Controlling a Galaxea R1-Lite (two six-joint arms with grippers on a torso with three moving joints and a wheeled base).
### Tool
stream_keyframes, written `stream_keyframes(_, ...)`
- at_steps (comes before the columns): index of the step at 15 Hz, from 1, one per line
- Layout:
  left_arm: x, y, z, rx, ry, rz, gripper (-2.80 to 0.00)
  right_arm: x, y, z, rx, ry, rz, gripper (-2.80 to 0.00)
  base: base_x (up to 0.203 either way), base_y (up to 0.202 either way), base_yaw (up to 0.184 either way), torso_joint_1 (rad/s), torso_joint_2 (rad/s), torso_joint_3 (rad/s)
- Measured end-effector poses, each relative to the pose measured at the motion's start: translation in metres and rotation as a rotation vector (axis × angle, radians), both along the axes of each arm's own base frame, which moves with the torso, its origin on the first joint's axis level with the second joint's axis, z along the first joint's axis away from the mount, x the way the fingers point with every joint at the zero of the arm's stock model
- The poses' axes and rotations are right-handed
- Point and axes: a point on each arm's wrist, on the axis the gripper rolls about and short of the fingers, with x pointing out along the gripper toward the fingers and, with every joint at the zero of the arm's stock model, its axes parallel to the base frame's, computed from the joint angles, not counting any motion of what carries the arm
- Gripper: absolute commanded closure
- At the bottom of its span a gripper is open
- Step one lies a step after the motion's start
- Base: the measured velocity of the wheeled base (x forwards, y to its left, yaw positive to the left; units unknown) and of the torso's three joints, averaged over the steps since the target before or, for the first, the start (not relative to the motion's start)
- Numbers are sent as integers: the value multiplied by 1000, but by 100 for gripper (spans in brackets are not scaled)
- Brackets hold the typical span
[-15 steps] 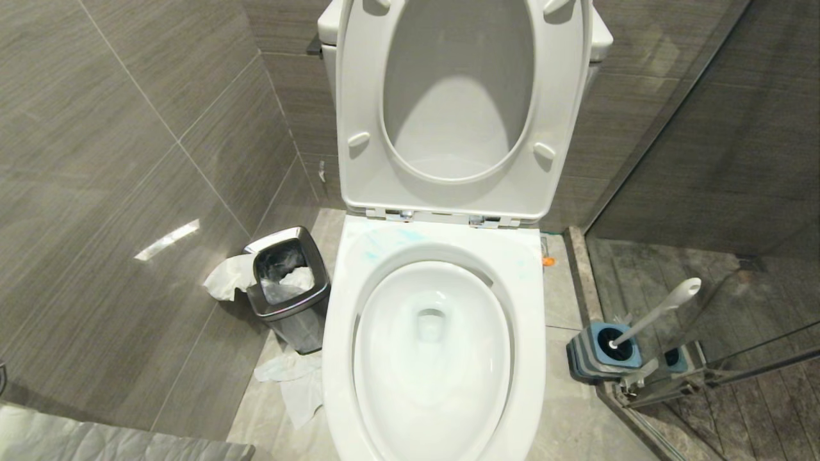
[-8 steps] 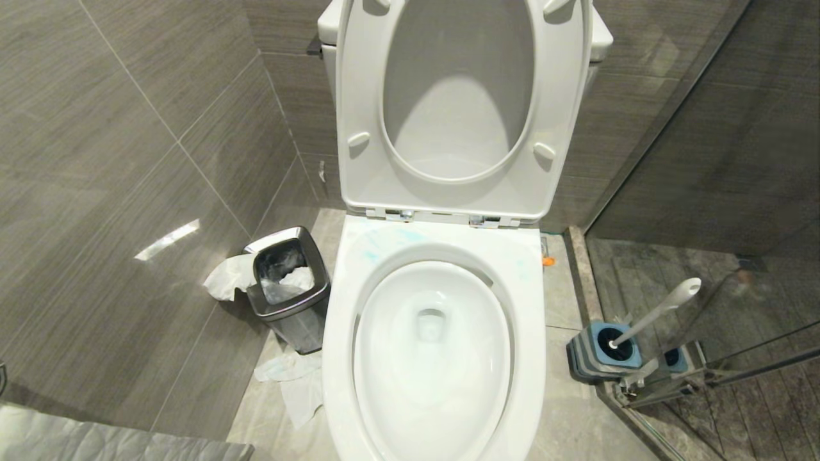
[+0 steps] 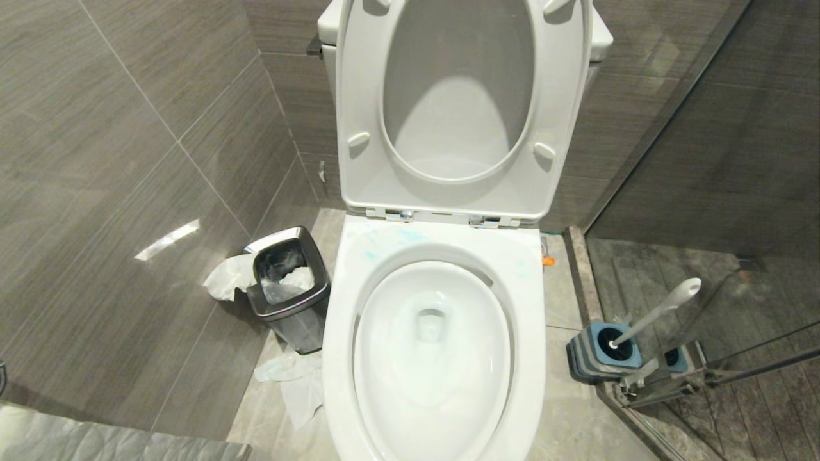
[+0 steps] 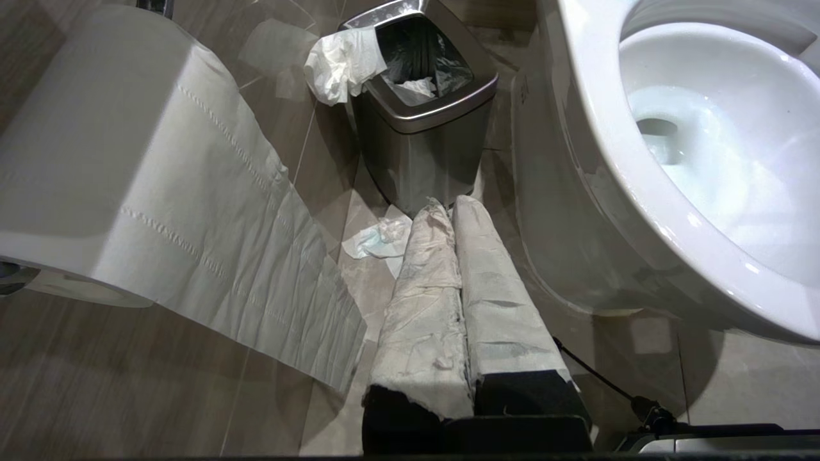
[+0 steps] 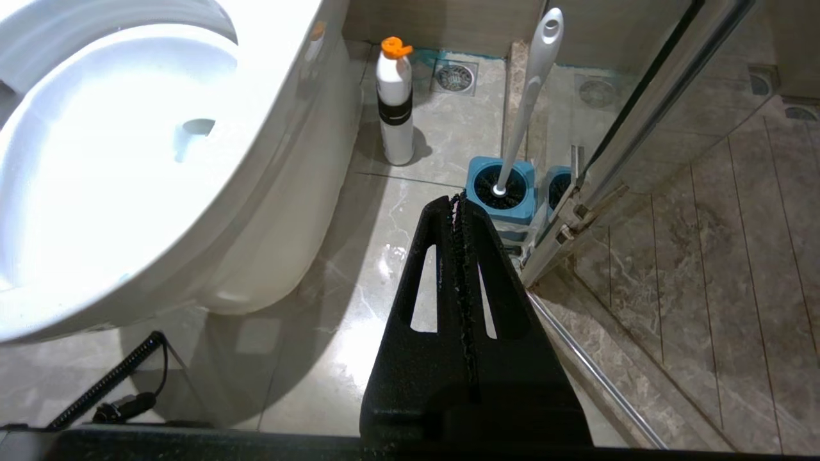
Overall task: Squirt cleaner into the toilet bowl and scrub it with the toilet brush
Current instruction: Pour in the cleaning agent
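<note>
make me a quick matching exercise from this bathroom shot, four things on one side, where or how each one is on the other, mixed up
Things:
1. toilet brush
2. steel bin
3. white bottle with orange cap
4. toilet seat

States:
A. raised upright against the tank
B. standing on the floor beside the toilet base
C. head down in the blue holder, handle leaning
D. tissue hanging over its rim

Pairs: 1-C, 2-D, 3-B, 4-A
</note>
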Motion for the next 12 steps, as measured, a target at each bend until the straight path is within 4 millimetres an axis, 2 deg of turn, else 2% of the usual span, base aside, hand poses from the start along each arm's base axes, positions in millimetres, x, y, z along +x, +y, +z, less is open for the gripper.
stream_keyframes(4, 0, 0, 0, 0, 0, 1, 0, 0, 0, 1, 5, 24, -2, 0, 0, 0, 0, 0, 0, 0)
stream_keyframes(6, 0, 0, 0, 0, 0, 1, 0, 1, 0, 11, 20, 75, -1, 0, 0, 0, 0, 0, 0, 0)
stream_keyframes(9, 0, 0, 0, 0, 0, 1, 0, 12, 0, 54, 119, 220, -13, 0, 0, 0, 0, 0, 0, 0)
stream_keyframes(11, 0, 0, 0, 0, 0, 0, 0, 41, 0, 88, 183, 329, -31, 0, 0, 0, 0, 0, 0, 0)
stream_keyframes(12, 0, 0, 0, 0, 0, 1, 0, 63, 0, 102, 204, 374, -40, 0, 0, 0, 0, 0, 0, 0)
